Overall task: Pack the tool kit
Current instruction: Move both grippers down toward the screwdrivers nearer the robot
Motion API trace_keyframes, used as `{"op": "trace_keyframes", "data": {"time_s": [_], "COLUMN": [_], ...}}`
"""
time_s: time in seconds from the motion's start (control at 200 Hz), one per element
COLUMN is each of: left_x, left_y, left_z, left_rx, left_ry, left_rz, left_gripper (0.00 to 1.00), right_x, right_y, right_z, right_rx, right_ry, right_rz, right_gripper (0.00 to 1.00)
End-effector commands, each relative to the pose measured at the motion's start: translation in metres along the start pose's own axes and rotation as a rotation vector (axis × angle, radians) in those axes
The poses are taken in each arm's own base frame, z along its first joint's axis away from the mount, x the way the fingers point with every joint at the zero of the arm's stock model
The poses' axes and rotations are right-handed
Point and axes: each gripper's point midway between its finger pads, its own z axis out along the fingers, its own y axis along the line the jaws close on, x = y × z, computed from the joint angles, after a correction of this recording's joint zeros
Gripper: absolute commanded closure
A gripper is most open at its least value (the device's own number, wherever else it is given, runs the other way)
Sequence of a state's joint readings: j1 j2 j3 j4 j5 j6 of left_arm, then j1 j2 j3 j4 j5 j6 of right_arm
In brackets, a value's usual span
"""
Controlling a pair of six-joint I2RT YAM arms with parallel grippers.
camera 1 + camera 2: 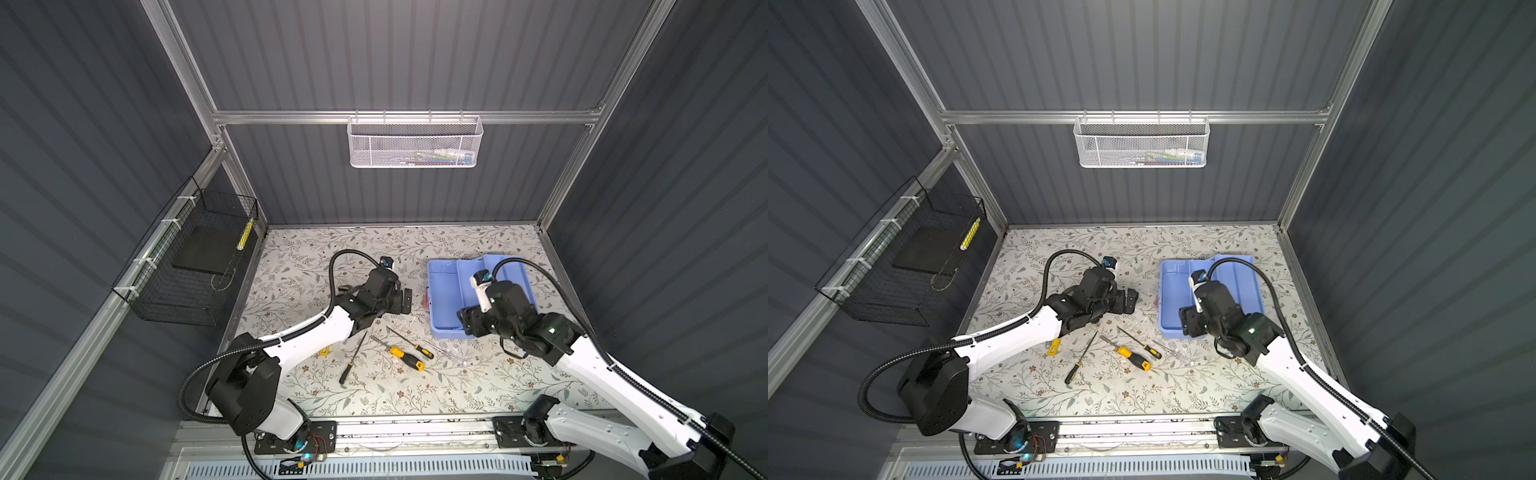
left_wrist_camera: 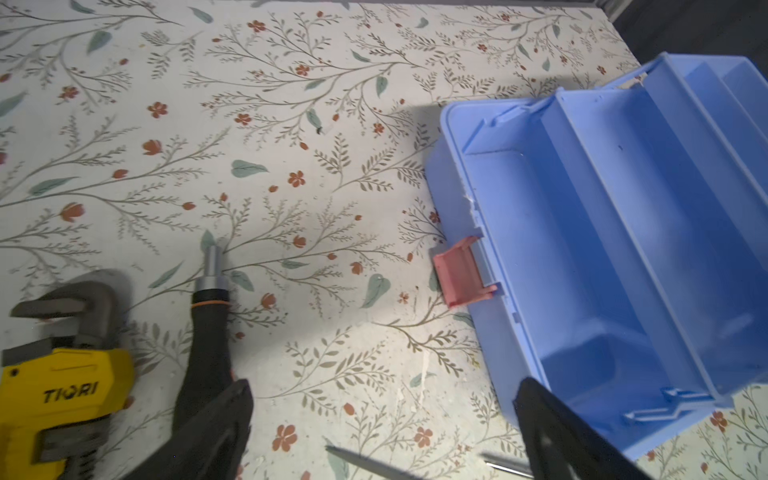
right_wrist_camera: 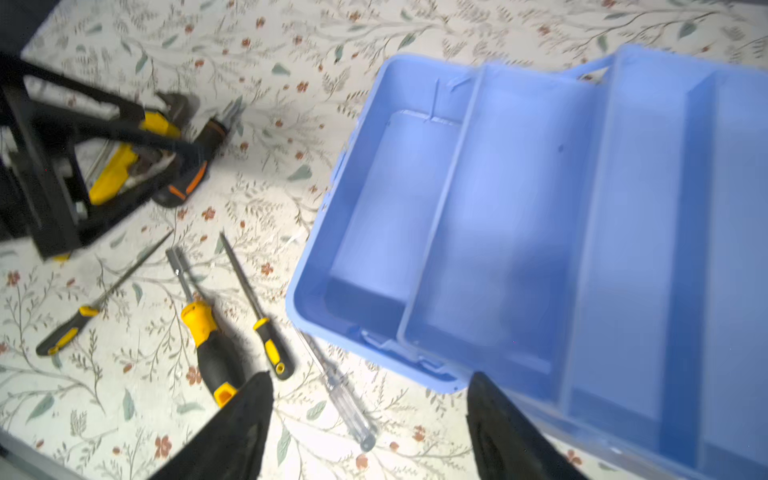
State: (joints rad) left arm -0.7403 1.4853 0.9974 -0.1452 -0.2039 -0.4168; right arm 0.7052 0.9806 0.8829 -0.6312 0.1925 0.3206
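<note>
The left claw [image 2: 384, 386] is seen spread wide and empty, held low over the tabletop [image 2: 291, 124] between the yellow pipe wrench [image 2: 62, 386] and the tool kit [image 2: 582, 249]. A black-handled driver [image 2: 208, 332] lies just beside one finger; contact cannot be judged. The right claw [image 3: 372, 376] is likewise parted, with nothing gripped, above the near corner of the tool kit and over a clear-handled screwdriver [image 3: 345, 399]. The tool kit is placed open on the right half of the tabletop, base and tray empty, with the pink latch [image 2: 461, 272] turned toward the loose tools. A thick yellow-and-black screwdriver [image 3: 208, 340], a slim screwdriver [image 3: 266, 332] and a thin screwdriver [image 3: 70, 328] are laid out beside it. The wrench is judged heavy and rigid and is best taken across its yellow body. The screwdrivers are judged light and liable to roll, so they should be gripped at the rubber handles; the clear handle is probably slippery. The thin plastic box is expected to slide if pushed. Open tabletop is available between tools and box, while the far side of the box is close to the enclosure wall.
</note>
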Motion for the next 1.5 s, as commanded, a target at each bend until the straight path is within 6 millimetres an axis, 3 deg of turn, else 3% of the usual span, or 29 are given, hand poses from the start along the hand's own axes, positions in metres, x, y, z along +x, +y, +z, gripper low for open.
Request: {"op": "trace_keyframes", "data": {"time_s": [0.0,0.155,0.33,0.425,0.54,1.151,1.496], "left_x": [0.007,0.006,0.011,0.014,0.016,0.022,0.022], "left_y": [0.026,0.042,0.048,0.051,0.055,0.054,0.055], "left_z": [-0.008,-0.015,-0.019,-0.02,-0.02,-0.015,-0.015], "left_rx": [-0.066,-0.081,-0.087,-0.092,-0.103,-0.082,-0.08], "left_ry": [0.01,0.0,0.001,0.01,0.019,0.039,0.036], "left_rz": [-0.036,-0.072,-0.093,-0.091,-0.087,-0.107,-0.112], "left_gripper": [0.0,0.0,0.0,0.0,0.0,0.0,0.0], "right_x": [0.032,0.077,0.126,0.144,0.157,0.152,0.146], "right_y": [0.008,0.034,0.033,0.032,0.033,0.025,0.03], "right_z": [0.004,0.02,0.037,0.046,0.056,0.085,0.081], "right_rx": [0.073,0.065,0.169,0.175,0.146,0.102,0.107], "right_ry": [0.062,0.174,0.307,0.338,0.329,0.333,0.376], "right_rz": [-0.002,0.021,-0.006,-0.016,-0.002,-0.065,-0.112], "right_gripper": [0.31,0.34,0.42,0.5,0.53,0.48,0.42]}}
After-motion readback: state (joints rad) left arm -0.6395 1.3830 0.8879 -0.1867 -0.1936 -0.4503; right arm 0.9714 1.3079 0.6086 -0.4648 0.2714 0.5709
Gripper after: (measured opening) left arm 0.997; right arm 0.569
